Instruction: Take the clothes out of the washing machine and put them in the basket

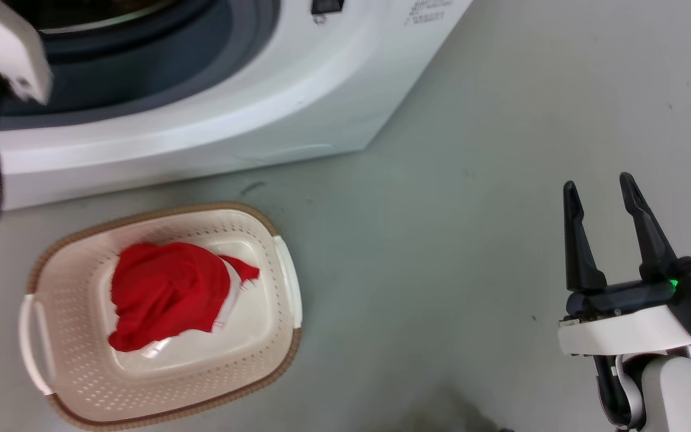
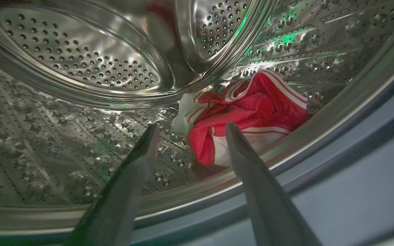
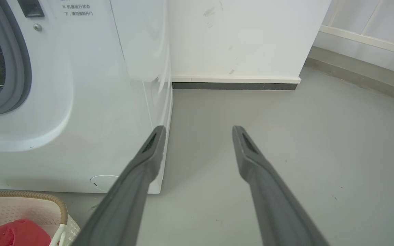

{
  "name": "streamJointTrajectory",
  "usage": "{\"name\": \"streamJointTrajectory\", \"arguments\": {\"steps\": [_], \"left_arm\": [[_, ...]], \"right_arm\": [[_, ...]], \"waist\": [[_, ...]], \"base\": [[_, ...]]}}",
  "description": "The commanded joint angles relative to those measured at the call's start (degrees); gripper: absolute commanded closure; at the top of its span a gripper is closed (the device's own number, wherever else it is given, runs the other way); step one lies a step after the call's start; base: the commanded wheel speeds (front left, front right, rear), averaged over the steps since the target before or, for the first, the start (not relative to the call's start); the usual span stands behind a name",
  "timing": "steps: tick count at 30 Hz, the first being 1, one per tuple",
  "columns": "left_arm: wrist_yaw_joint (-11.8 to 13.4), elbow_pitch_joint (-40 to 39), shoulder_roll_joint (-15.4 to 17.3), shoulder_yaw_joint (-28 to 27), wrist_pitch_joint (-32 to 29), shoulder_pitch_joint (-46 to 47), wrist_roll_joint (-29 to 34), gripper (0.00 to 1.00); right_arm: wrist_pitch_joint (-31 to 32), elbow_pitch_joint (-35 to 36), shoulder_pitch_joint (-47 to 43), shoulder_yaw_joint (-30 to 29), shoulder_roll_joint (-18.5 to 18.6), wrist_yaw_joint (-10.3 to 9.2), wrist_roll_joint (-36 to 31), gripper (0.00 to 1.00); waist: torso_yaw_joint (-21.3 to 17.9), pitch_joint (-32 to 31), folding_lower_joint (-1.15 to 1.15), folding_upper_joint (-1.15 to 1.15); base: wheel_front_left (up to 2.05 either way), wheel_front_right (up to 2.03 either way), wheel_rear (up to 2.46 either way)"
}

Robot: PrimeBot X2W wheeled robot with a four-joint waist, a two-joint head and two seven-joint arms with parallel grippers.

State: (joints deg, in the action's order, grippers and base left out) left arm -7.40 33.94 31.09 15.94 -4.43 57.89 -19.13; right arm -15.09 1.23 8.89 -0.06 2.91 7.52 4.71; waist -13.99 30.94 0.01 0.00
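Inside the drum (image 2: 80, 68) of the washing machine (image 1: 213, 114), one red garment (image 2: 251, 112) lies at one o'clock from the left end effector (image 2: 193, 127), whose fingers (image 2: 140, 160) are spread and empty. At seven o'clock in the head view the other red garment (image 1: 165, 294) rests in the basket (image 1: 159, 384); the right end effector (image 1: 598, 182) hangs released at four o'clock.

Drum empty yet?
Not empty. One red, white-striped garment lies bunched on the drum floor, just beyond the open left gripper.
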Motion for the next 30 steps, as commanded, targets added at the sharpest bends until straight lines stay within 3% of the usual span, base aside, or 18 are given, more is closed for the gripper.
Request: {"name": "streamJointTrajectory", "arguments": {"steps": [1,13,19,30], "left_arm": [[-0.05,2.17,1.59,1.91,-2.15,4.85,-1.94,0.0],[-0.07,12.29,10.36,13.52,-16.28,29.17,-7.01,0.0],[-0.01,16.9,10.12,18.13,-23.61,35.36,-8.7,0.0],[0.0,25.39,8.52,20.47,-24.55,38.13,-9.25,0.0]], "right_arm": [[-0.12,0.48,1.29,0.93,-0.04,-0.05,0.84,0.0],[-0.12,2.35,2.58,7.58,-0.07,-0.05,5.22,0.0],[-0.12,3.19,0.49,8.95,-0.07,-0.05,5.95,0.0],[-0.12,5.89,-2.45,8.33,-0.07,-0.05,6.42,0.0]], "waist": [[-3.99,6.04,-0.01,0.0],[-13.09,14.14,-0.01,0.0],[-14.65,15.2,-0.01,0.0],[-14.82,16.53,-0.01,0.0]], "base": [[0.0,0.0,0.0],[0.0,0.0,0.0],[0.0,0.0,0.0],[0.0,0.0,0.0]]}}
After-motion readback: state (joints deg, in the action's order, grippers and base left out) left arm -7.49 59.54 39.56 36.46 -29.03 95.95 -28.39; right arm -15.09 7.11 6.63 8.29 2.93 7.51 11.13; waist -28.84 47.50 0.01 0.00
